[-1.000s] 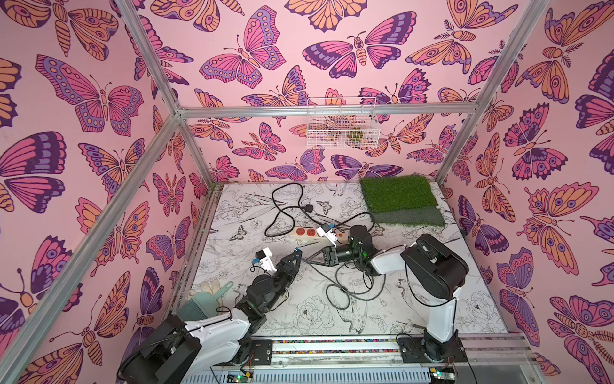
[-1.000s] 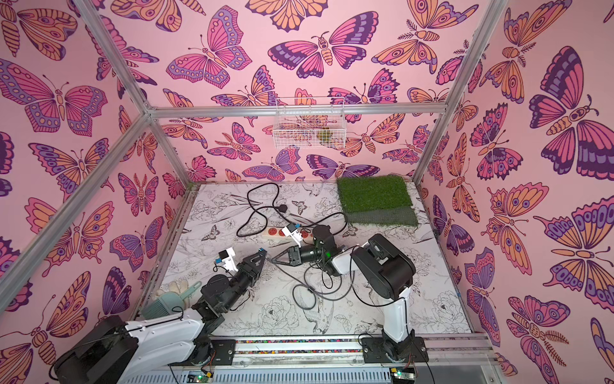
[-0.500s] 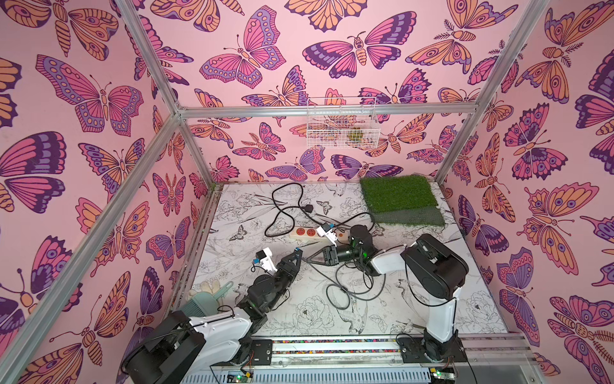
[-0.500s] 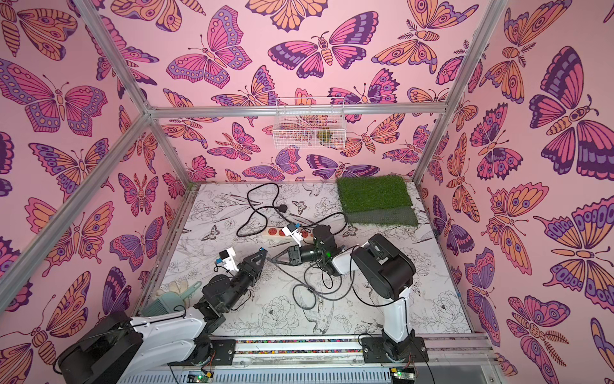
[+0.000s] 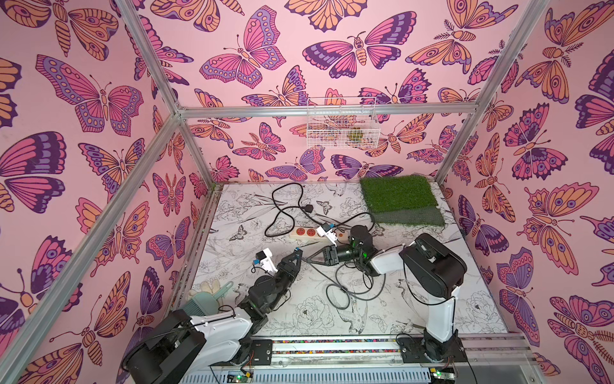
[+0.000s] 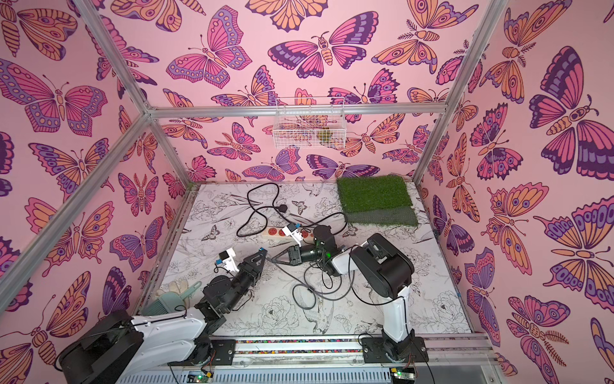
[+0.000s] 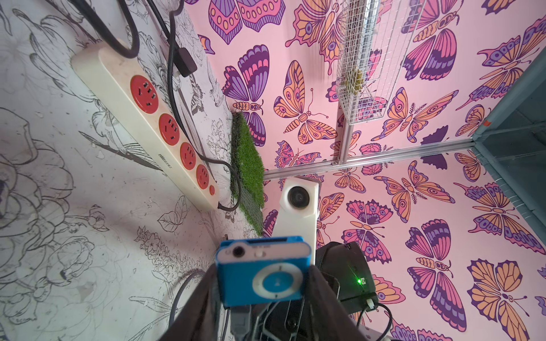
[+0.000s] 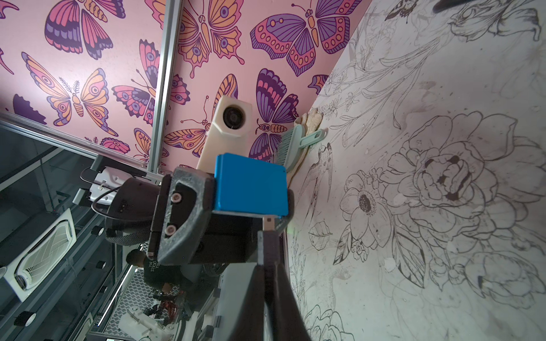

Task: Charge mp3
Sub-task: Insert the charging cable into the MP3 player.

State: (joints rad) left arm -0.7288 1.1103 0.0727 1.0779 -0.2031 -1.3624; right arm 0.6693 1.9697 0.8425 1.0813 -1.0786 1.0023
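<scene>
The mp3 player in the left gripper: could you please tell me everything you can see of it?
The mp3 is a small, flat, bright-blue square with a metallic look. Its face carries a pale ring pad with a blue centre; a silvery edge holds a headphone jack and a small slider. Its back is plain blue. The left gripper clamps it by two opposite sides, off the table. The right gripper holds a grey plug at the edge opposite the jack; whether it is seated cannot be told.

so the power strip (image 5: 305,232) sits mid desk (image 5: 465,299), grass mat (image 5: 398,196) in the back right corner, brush (image 5: 206,299) by the left edge, mp3 (image 7: 263,274) in the left hand (image 5: 296,254).
</scene>
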